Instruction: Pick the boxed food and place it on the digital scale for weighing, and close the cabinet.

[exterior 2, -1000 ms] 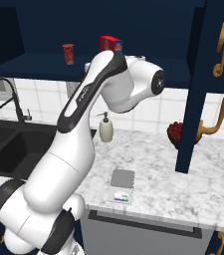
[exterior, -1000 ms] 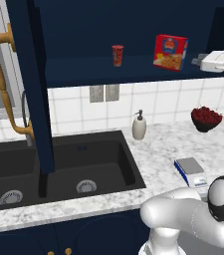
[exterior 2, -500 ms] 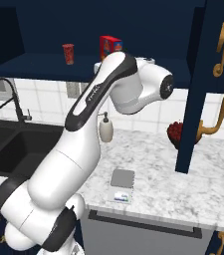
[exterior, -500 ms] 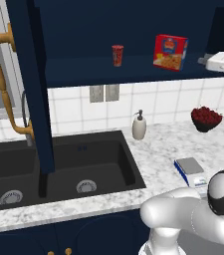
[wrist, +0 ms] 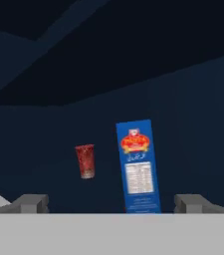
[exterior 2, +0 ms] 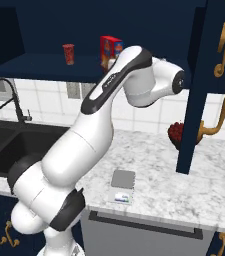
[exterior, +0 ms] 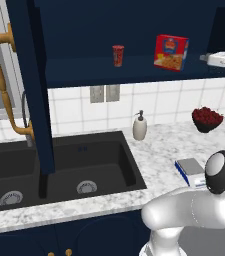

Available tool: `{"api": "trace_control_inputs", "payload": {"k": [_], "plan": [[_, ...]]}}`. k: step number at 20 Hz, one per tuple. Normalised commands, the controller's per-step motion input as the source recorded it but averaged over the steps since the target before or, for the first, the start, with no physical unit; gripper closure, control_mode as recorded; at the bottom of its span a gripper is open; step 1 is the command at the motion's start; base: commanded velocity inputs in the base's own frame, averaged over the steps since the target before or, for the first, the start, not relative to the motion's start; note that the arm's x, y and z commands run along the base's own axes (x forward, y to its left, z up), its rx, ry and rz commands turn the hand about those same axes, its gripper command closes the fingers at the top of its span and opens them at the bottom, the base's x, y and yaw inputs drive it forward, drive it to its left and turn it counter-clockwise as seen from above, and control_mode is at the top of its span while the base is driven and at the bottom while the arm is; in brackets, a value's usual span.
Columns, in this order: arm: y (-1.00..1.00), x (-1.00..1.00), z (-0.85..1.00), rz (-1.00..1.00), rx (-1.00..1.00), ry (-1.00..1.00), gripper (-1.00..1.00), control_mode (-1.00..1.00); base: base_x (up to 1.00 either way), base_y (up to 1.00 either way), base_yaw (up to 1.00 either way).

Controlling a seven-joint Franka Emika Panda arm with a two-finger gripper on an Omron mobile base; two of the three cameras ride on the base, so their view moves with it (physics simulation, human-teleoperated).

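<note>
Boxed food stands ahead between the wide-open, empty end effector's fingertips.

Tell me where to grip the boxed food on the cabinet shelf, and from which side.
Grip the boxed food across its two broad red faces, coming in at its narrow blue side panel, which the hand view shows facing the open gripper. It stands upright on the shelf, and that thin edge probably fits between the fingers. The red cup stands apart to one side, so the path looks clear.
</note>
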Motion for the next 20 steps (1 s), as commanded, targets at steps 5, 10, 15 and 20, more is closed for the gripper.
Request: {"api": "trace_control_inputs", "payload": {"k": [5,10,15,20], "plan": [[0.15,0.29,0.08,-0.01,-0.04,0.10,-1.00,-1.00,0.00,0.00,0.00],[0.18,0.24,0.06,-0.01,-0.06,0.01,-1.00,-1.00,0.00,0.00,0.00],[0.00,0.29,0.00,0.00,-0.01,0.02,-1.00,-1.00,0.00,0.00,0.00],[0.14,0.40,0.00,0.00,-0.04,0.01,-1.00,-1.00,0.00,0.00,0.00]]}}
